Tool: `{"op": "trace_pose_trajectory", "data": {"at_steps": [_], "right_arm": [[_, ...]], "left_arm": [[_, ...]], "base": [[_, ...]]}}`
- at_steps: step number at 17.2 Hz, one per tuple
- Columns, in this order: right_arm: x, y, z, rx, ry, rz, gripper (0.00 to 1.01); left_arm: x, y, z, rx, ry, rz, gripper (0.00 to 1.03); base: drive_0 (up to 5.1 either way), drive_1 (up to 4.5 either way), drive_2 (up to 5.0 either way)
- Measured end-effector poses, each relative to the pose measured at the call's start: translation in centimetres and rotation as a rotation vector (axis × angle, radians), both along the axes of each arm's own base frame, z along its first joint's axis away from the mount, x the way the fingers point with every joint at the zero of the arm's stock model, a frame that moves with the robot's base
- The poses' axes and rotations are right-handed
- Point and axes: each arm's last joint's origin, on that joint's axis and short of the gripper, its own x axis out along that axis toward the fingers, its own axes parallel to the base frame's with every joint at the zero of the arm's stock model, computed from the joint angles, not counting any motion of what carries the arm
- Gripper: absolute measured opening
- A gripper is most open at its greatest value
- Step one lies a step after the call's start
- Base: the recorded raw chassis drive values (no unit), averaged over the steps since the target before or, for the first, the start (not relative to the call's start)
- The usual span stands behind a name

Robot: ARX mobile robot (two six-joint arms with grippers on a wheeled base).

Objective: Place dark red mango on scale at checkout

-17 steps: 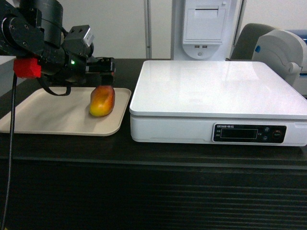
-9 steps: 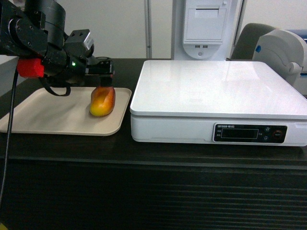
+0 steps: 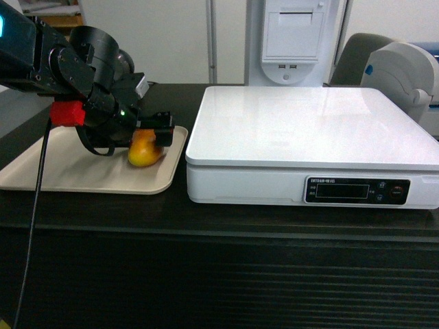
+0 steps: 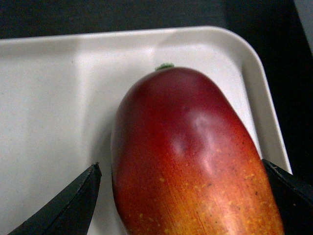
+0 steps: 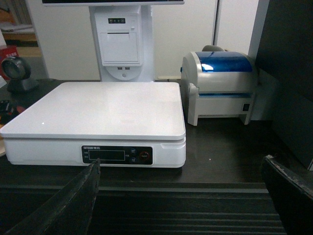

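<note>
The dark red mango lies on the right part of a beige tray on the checkout counter, left of the white scale. My left gripper is down over the fruit, open, one finger on each side. In the left wrist view the mango fills the space between the left gripper fingers; a gap shows at the left finger, while the right one is at the skin. My right gripper is open and empty, in front of the ribbed checkout front, facing the scale.
A white receipt terminal rises behind the scale. A grey and blue label printer sits right of the scale. A round scanner stands at the back left. The tray's raised rim runs close beside the mango.
My left arm has dropped, from hovering above the mango to having its fingers either side of it. The mango and scale have not moved.
</note>
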Motion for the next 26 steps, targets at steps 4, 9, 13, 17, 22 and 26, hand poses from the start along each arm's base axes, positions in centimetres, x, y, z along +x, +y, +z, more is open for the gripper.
{"op": "trace_pose_trajectory", "data": {"at_steps": [4,9,13,17,22,26], "right_arm": [[0.0,0.0,0.0,0.0,0.0,0.0,0.98],[0.0,0.0,0.0,0.0,0.001,0.0,0.98],[0.0,0.0,0.0,0.0,0.0,0.0,0.98],[0.0,0.0,0.0,0.0,0.0,0.0,0.98],[0.0,0.0,0.0,0.0,0.0,0.0,0.98],[0.0,0.0,0.0,0.0,0.0,0.0,0.98]], "left_arm": [[0.1,0.1,-0.6,0.012,0.011,0.01,0.98],[-0.5,-0.1,-0.9,0.026,0.004,-0.006,0.68],[-2.2,0.3,0.7,0.046,-0.032,-0.017,0.6],[-4.6,-1.6,9.0,0.06,-0.226,-0.091,0.6],[-8.0,-10.0,15.7,0.001,-0.37,-0.265,0.59],[-8.9,-15.0,15.6,-0.041,-0.348,-0.328,0.59]], "base": [[0.0,0.0,0.0],[0.0,0.0,0.0],[0.0,0.0,0.0],[0.0,0.0,0.0],[0.0,0.0,0.0],[0.0,0.0,0.0]]}}
